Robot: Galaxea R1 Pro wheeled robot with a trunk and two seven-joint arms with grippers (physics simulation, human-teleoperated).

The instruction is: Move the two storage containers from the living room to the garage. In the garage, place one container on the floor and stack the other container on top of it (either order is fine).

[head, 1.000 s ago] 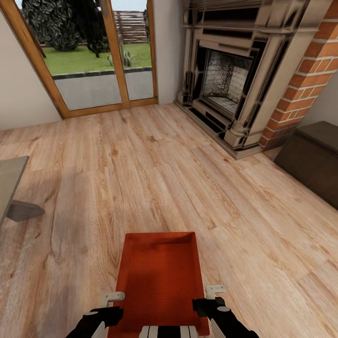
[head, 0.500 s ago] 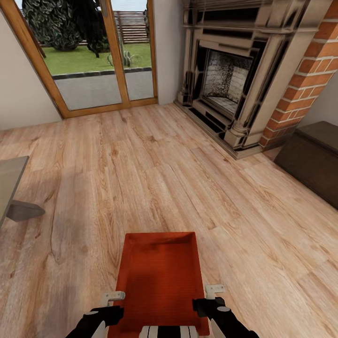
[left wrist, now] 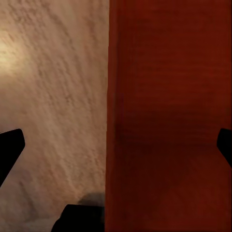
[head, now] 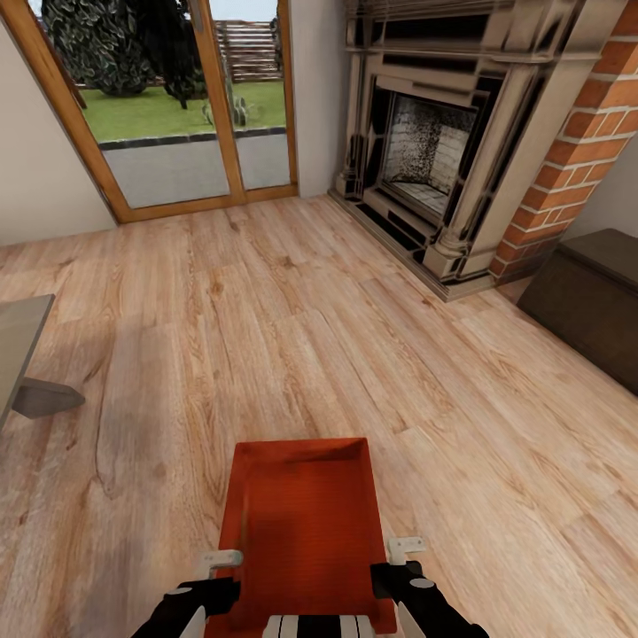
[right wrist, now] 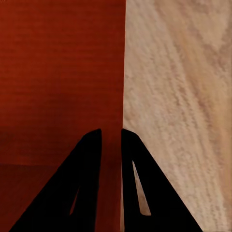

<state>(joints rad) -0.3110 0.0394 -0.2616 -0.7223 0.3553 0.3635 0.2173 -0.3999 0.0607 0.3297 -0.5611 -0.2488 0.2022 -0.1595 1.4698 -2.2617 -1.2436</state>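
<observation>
One orange-red storage container (head: pixel 301 532) sits low in front of me in the head view, over the light wood floor (head: pixel 310 337) of the living room, open top up. My left gripper (head: pixel 221 560) is at its left wall. In the left wrist view the left gripper (left wrist: pixel 116 145) is open, its fingers spread wide on either side of that wall (left wrist: pixel 169 121). My right gripper (head: pixel 403 548) is at the right wall. In the right wrist view the right gripper (right wrist: pixel 111 131) is shut on the rim of that wall (right wrist: pixel 63 72). The second container is out of view.
A fireplace (head: pixel 425 151) with a red-brick side (head: pixel 576 151) stands ahead on the right, with a low dark bench (head: pixel 594 301) beside it. Glass doors with wooden frames (head: pixel 177 106) lie ahead on the left. A grey table corner (head: pixel 22 354) juts in at the left edge.
The left gripper has shifted slightly inward toward the container's left wall. The container, right gripper and camera have stayed put.
</observation>
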